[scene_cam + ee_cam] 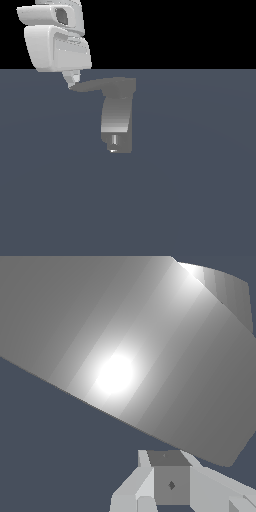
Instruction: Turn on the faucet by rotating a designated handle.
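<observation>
The faucet (pixel 116 120) is a grey curved upright body with a small nozzle stub (pixel 114 142) at its lower end. Its handle (pixel 100 85) is a flat grey lever that runs from the top block toward the exterior view's left and tapers to a point. My white gripper (pixel 73 79) hangs over that pointed tip, fingers together, and seems to touch it from above. In the wrist view the handle's broad shiny surface (pixel 125 356) fills most of the picture, just beyond my fingertips (pixel 171 483). The fingers hold nothing.
A flat dark blue-grey floor (pixel 190 190) lies all around the faucet. No other objects show in either view.
</observation>
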Controlling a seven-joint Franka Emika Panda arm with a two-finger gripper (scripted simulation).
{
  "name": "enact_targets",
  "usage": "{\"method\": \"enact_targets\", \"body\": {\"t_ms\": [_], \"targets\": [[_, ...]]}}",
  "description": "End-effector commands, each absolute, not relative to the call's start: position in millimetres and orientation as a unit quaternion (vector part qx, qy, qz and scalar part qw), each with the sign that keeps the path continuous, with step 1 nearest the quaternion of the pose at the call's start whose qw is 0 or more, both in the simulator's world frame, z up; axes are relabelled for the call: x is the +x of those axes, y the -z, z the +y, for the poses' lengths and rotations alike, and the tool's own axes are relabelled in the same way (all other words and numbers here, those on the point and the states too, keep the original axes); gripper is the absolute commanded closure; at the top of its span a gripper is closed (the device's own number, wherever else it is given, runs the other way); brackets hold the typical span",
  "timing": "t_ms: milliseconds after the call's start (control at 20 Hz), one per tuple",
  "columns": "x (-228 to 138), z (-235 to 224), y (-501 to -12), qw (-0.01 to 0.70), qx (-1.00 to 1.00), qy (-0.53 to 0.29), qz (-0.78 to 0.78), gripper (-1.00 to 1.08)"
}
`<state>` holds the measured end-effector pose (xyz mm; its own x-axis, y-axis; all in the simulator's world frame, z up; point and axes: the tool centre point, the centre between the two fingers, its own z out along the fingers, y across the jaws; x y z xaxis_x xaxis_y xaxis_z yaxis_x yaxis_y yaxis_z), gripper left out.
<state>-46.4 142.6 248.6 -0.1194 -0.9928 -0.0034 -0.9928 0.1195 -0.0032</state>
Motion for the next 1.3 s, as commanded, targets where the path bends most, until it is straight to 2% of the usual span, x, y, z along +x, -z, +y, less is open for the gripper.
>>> {"method": "enact_targets", "body": {"t_ms": [0,1000,1250], "targets": [[-52.2,133.3,-248.5,0.001,-0.660,0.000,0.751,1.08],[-100.8,102.8,-248.7,0.000,-0.661,0.000,0.750,1.08],[-100.9,93.9,-248.6,0.001,-0.663,0.000,0.748,1.08]]}}
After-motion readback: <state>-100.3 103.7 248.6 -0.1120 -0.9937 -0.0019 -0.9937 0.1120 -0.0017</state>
